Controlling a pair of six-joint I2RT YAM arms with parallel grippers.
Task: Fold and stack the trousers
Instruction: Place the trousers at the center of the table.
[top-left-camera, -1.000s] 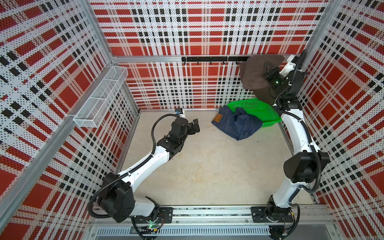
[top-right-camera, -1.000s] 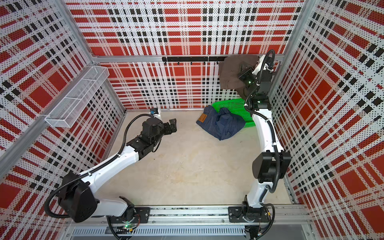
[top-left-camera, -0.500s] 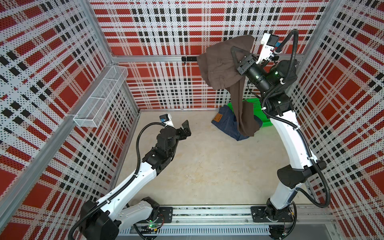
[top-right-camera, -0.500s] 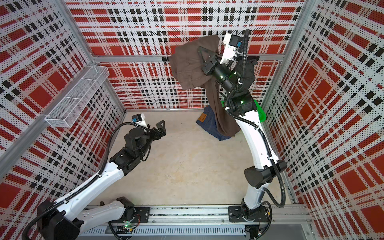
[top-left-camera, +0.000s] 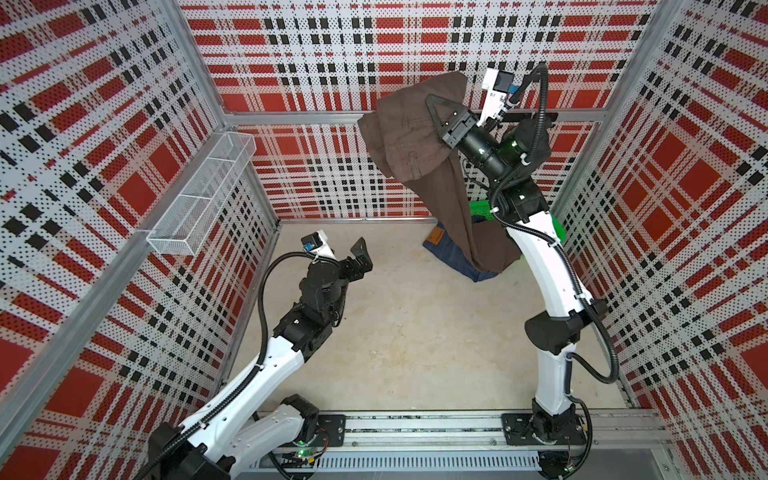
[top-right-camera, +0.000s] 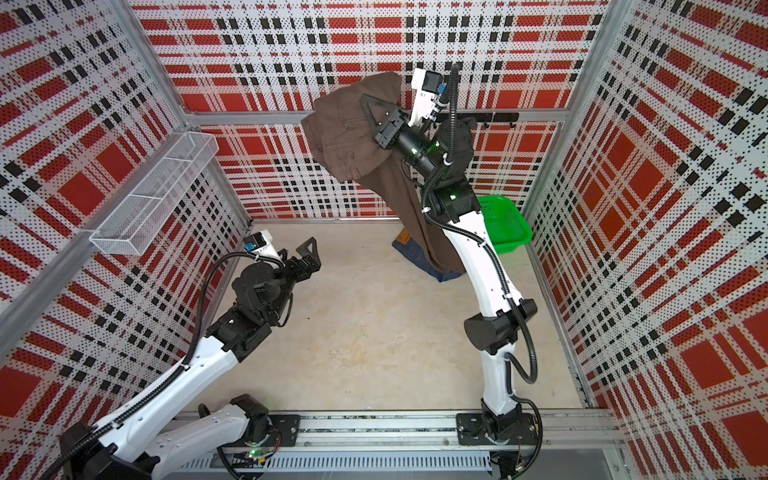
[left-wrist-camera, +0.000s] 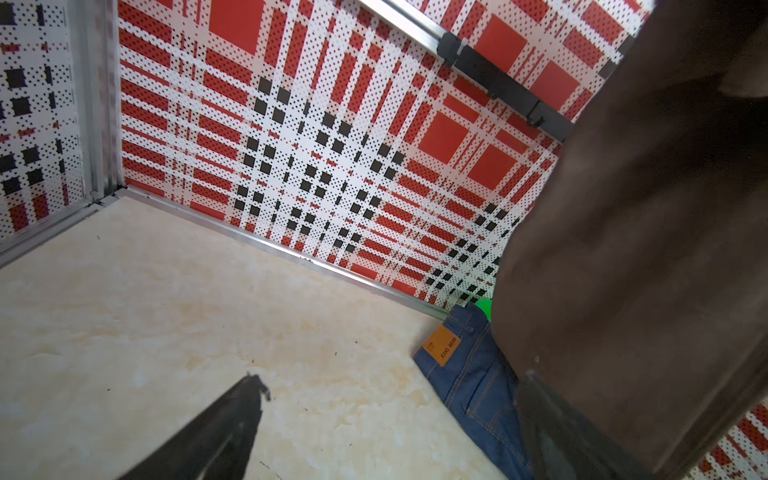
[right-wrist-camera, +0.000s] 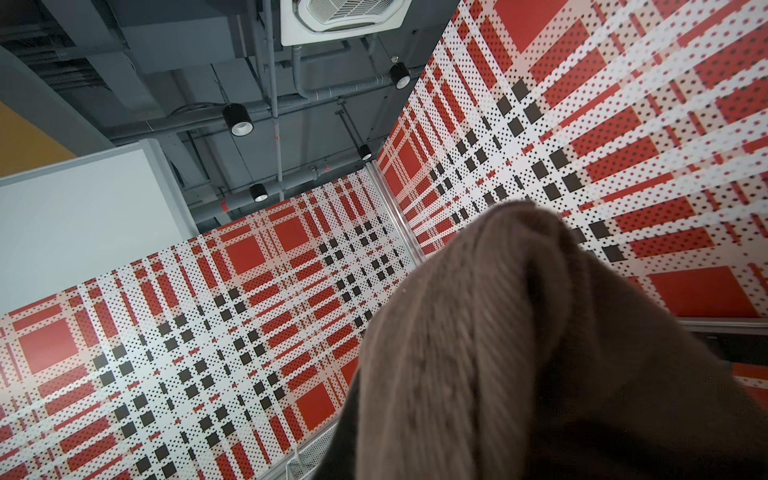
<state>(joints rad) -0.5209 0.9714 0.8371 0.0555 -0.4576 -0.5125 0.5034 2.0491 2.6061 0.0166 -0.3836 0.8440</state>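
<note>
1. Red, black and white plaid perforated walls (top-left-camera: 316, 45) close in the cell on three sides, with a black hook rail (left-wrist-camera: 503, 85) fixed across the back one.
2. The beige desk (top-left-camera: 415, 332) lies between the two arm bases.
3. The brown trousers (top-left-camera: 415, 137) hang high in front of the back wall. The waist end is bunched up top and the legs slant down to the right toward the far right corner of the desk. Their lower end hangs in front of the denim pair; whether the two touch cannot be told.
4. The denim trousers (top-left-camera: 453, 255) lie crumpled on the desk near the far right corner, tan patch (left-wrist-camera: 442, 344) facing up, just beside the green basket.
5. A white wire basket (top-left-camera: 199, 195) is mounted on the left wall.
6. The green basket (top-right-camera: 505, 224) sits in the far right corner, partly hidden by the right arm.
7. The right tool (top-left-camera: 436, 109) is raised well above the desk and clenched on the waist end of the brown trousers.
8. The left tool (top-left-camera: 362, 259) hovers over the desk's left side with its jaws spread wide, grasping nothing.
</note>
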